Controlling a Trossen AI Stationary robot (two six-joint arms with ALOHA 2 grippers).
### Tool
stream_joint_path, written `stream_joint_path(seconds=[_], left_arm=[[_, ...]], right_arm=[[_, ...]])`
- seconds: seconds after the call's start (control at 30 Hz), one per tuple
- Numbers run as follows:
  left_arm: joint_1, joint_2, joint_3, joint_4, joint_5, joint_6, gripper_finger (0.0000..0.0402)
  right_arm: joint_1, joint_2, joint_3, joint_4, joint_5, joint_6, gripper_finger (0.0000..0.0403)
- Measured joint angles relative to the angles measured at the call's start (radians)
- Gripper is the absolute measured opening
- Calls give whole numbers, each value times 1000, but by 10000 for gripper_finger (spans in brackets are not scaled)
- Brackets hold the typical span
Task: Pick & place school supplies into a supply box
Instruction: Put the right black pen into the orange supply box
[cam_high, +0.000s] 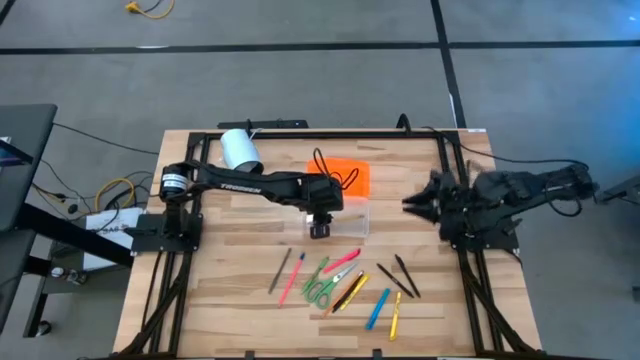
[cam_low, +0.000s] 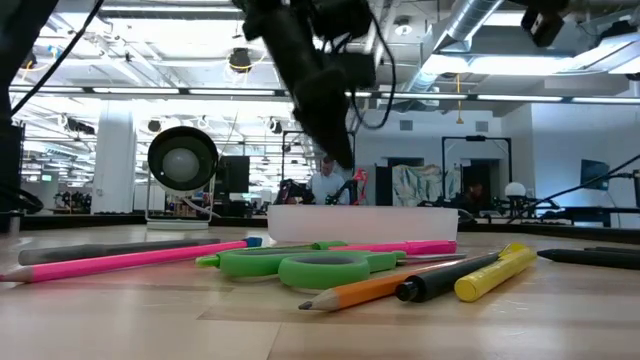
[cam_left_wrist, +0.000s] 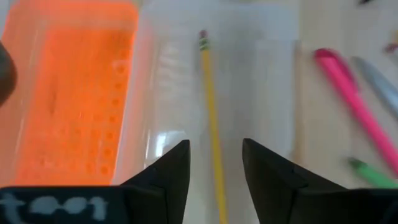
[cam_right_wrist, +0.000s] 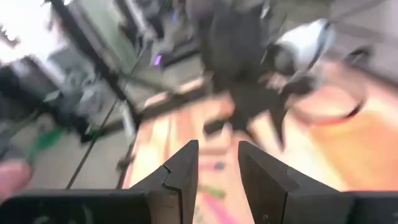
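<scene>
Hovering left end effector over supply box; white cylinder behind.

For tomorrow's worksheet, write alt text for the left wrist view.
A yellow pencil lies in the clear supply box, seen past the left hand with its fingers apart. The orange lid lies alongside; pink and green pens rest on the table.
</scene>
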Motion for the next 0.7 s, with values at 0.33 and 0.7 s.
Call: stream_joint_path(seconds=[0.33,0.7], left_arm=[[-48,-6,206,-312,16,83,128],[-54,-158,206,-350,163,82,127]], right_arm=[[225,231,0,-160,135,294,108],[401,353,0,-255,322,645,108]])
